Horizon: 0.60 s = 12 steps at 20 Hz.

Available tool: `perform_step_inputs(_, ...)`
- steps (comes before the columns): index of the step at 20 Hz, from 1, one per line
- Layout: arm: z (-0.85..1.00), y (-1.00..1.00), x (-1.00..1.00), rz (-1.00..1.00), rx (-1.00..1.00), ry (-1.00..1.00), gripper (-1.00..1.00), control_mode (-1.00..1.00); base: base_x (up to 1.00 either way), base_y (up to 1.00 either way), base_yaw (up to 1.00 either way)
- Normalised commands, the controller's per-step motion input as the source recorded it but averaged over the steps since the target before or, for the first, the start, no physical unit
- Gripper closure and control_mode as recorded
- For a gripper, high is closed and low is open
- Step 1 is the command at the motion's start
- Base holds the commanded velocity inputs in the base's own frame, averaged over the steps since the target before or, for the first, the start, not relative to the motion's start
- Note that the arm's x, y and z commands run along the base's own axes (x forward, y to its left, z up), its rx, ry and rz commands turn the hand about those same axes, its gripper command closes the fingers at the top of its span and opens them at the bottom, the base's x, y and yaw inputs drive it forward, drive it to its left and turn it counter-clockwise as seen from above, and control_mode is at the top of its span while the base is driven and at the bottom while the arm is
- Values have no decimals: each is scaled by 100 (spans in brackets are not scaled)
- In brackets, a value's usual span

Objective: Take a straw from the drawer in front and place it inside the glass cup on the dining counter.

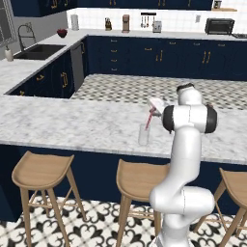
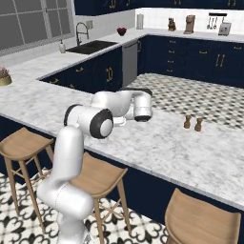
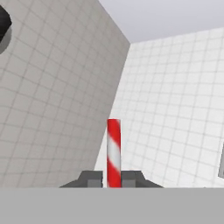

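My gripper [image 1: 155, 107] hangs over the dining counter [image 1: 72, 123], shut on the straw [image 1: 149, 119]. The pink-red striped straw slants down and to the left from the fingers. Its lower end reaches the mouth of the glass cup [image 1: 143, 135], a small clear tumbler standing upright on the marbled top near the counter's front edge. In the hand view the straw [image 3: 113, 148] rises straight up from between the two dark fingertips of the gripper [image 3: 113, 178], against tiled wall. In the right base view my own arm hides the cup. Which far navy front is the drawer, I cannot tell.
Two small brown shakers [image 2: 188, 122] stand on the dining counter [image 2: 190, 152] to the right of the arm. Saddle-seated wooden stools [image 1: 42, 171] [image 1: 140, 179] line the counter's near side. Navy cabinets [image 1: 144, 53] and a sink [image 1: 41, 50] lie across the patterned floor.
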Motion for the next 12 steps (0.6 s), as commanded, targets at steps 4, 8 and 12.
perform_step_inputs(4, -34, 0, 1, 0, -10, 0, 100, -100, 0, 0, 0)
perform_step_inputs(8, -35, 14, 3, 0, -14, 0, 100, -100, 0, 0, 0)
perform_step_inputs(12, -11, 54, 0, 0, -17, 0, -100, -100, 0, 0, 0)
